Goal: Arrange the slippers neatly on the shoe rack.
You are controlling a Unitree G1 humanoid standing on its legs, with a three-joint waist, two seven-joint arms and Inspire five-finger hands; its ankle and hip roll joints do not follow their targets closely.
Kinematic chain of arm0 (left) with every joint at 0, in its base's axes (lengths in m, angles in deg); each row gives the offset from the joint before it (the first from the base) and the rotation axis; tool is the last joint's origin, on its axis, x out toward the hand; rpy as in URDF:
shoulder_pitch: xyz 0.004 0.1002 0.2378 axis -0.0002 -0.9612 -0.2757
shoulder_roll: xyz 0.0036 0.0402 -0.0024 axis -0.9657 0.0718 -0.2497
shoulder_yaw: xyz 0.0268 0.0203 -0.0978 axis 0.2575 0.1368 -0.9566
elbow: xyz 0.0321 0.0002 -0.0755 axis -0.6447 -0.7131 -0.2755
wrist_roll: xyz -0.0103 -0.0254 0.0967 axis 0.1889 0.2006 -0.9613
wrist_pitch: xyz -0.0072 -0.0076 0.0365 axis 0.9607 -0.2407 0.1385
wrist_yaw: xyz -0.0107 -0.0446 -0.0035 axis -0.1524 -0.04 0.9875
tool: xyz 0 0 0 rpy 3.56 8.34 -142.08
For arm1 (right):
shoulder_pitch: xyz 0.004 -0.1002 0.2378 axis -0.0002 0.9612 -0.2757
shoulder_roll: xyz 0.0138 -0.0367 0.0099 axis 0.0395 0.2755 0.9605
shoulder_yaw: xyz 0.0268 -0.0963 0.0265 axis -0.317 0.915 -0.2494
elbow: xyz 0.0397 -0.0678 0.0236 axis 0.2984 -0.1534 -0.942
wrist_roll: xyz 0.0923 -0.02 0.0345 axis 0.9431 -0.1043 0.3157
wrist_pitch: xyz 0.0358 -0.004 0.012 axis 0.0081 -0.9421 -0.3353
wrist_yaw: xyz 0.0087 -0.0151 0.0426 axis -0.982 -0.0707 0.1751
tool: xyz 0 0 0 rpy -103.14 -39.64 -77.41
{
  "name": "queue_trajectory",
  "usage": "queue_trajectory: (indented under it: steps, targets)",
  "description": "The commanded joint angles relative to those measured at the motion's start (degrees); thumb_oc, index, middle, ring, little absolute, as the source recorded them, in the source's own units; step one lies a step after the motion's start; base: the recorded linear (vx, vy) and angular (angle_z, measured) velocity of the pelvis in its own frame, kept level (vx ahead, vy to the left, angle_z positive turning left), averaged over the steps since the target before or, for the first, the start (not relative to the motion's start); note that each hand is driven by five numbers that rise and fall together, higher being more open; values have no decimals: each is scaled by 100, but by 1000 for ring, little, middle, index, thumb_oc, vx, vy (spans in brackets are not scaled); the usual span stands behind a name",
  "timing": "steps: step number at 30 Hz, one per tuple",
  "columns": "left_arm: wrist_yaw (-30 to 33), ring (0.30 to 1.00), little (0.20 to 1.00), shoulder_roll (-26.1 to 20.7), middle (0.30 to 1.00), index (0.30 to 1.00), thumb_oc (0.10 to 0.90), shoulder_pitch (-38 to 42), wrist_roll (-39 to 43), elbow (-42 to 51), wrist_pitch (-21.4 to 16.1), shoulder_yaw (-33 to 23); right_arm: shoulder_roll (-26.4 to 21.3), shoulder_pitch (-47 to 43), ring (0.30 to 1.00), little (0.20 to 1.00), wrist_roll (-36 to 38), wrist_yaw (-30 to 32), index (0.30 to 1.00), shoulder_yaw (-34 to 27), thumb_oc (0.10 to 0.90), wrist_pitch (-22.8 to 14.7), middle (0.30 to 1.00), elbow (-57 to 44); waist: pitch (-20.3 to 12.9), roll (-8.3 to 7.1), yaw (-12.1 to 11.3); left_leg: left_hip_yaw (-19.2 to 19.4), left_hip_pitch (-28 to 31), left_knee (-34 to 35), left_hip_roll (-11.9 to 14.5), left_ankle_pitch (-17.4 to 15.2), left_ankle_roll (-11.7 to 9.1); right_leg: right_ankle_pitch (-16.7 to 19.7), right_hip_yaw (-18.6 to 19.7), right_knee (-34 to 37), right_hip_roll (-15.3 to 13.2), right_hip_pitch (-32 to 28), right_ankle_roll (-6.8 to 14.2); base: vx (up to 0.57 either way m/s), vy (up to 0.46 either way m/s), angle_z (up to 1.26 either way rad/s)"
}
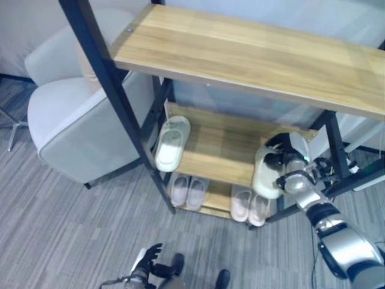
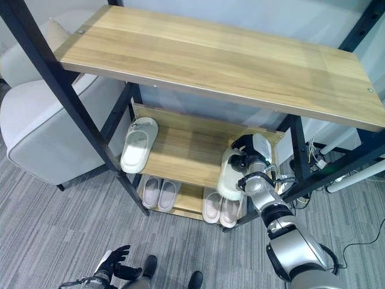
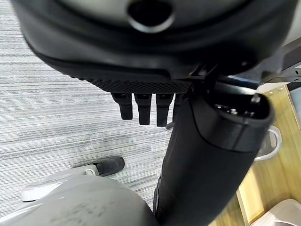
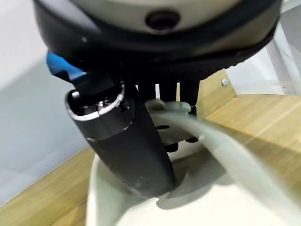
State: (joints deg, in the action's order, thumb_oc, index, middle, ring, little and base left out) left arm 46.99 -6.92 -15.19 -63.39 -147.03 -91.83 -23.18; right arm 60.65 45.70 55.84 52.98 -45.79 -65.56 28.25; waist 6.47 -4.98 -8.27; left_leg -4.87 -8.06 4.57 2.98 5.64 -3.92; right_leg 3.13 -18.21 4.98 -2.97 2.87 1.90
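Gripping a cream slipper (image 2: 230, 174) by its upper, the right hand (image 2: 252, 171) holds it at the right end of the shoe rack's middle shelf (image 2: 180, 150); the right wrist view shows thumb and fingers curled round the strap, the sole just over the wood. The hold at the strap looks chosen so the slipper can be set flat and turned to line up with its mate. That matching cream slipper (image 1: 172, 142) lies at the shelf's left end, well apart, toe pointing inward. On the bottom shelf (image 1: 216, 198) two pink pairs (image 1: 187, 191) (image 1: 250, 206) sit side by side, already squared. Top shelf (image 1: 252, 51) bare. Left hand (image 1: 146, 262) hangs low over the grey carpet (image 1: 66, 223), fingers loosely spread, holding nothing. A grey armchair (image 1: 72, 120) stands beside the rack's left post.
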Motion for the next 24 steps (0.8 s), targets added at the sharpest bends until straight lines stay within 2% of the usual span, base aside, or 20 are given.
queue_trajectory:
  steps: [1,8,14,24]
  targets:
    - [52,900,900,234,900,900,800,-100,9,-521,57,522,-196,-599,300,300,138,217,300,-210,400,-358,300,-658,-199,-103,-202,183,262,43,-34,-468,-84,-258,119,2,-382,-192,640,13,13,4]
    - [55,900,900,215,900,900,800,-105,1,-526,65,497,-63,-688,300,300,173,202,300,-174,400,-456,300,-1166,-159,-142,-276,157,235,43,-33,-456,-82,-235,115,2,-396,-162,641,-1,0,0]
    - [81,900,900,150,900,900,800,-83,8,-570,84,436,70,-910,300,300,130,228,300,-95,400,-510,300,-1555,-91,-235,-422,75,167,43,-33,-425,-86,-230,21,2,-401,-147,631,0,-5,8]
    - [167,900,900,14,900,900,800,7,153,-519,47,453,138,-1586,300,300,71,370,300,53,400,-454,300,-1155,91,-369,-737,-191,-52,43,-64,-337,-94,-207,-238,2,-420,-81,629,-8,-16,16]
